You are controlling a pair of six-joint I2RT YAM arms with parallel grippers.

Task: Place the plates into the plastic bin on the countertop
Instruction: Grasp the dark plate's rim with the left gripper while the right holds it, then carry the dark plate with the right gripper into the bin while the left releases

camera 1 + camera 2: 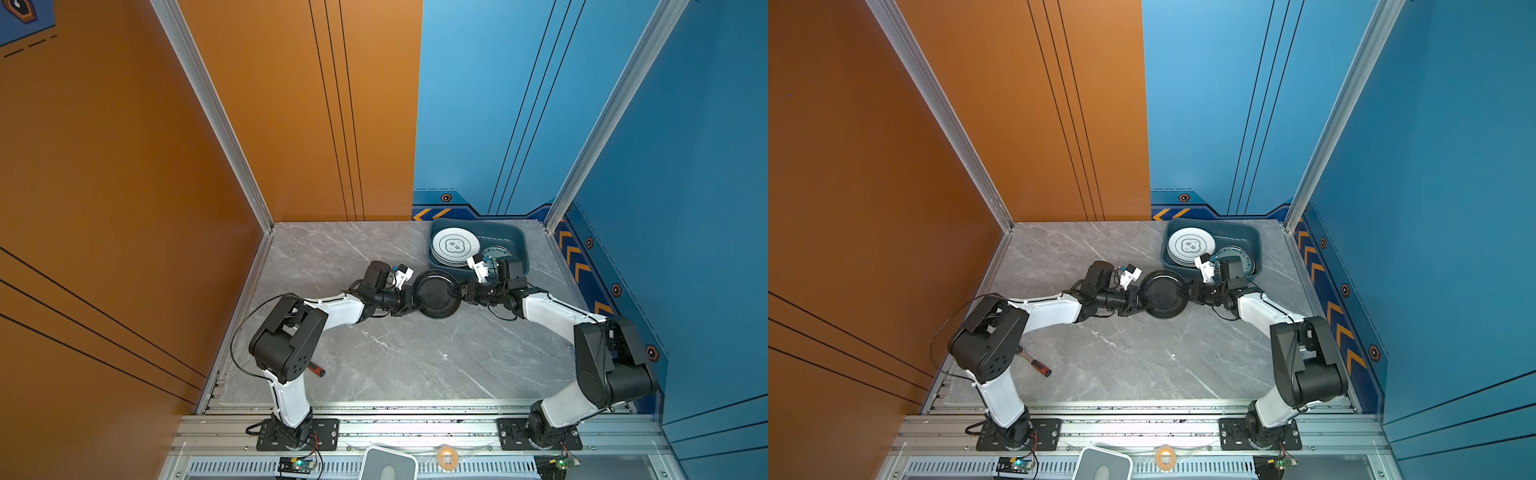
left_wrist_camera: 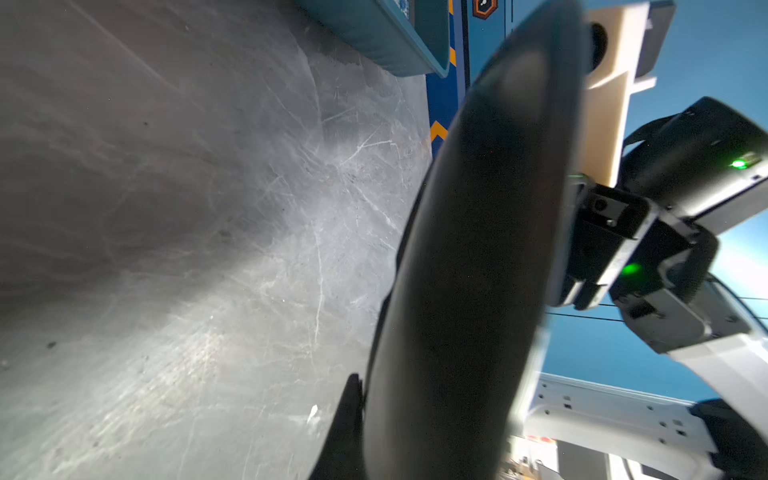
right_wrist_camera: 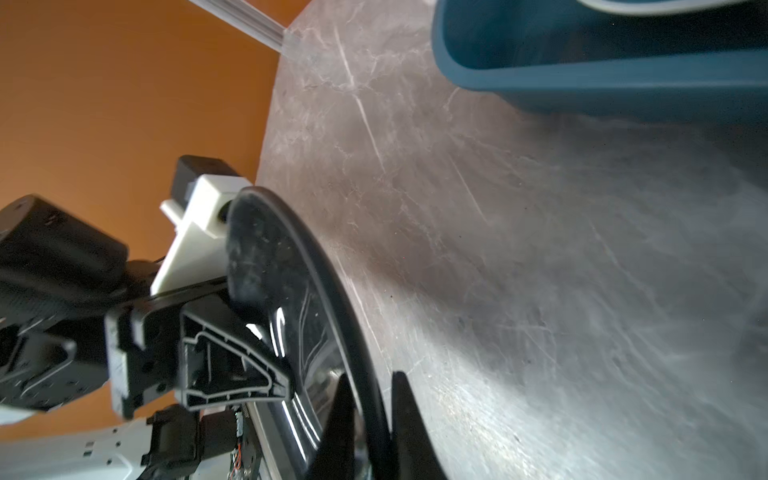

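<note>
Just short of bin (image 1: 498,232), over surface (image 1: 374,353): black plate (image 1: 437,294) pinched at opposite rims, my left jaws and right jaws both clamped on it. White stack (image 1: 455,245) and teal patterned plate (image 1: 496,251) already binned. No other plate seen outside; likely last one.

Top cams overhead; wrist cams close, share plate (image 2: 478,249).
</note>
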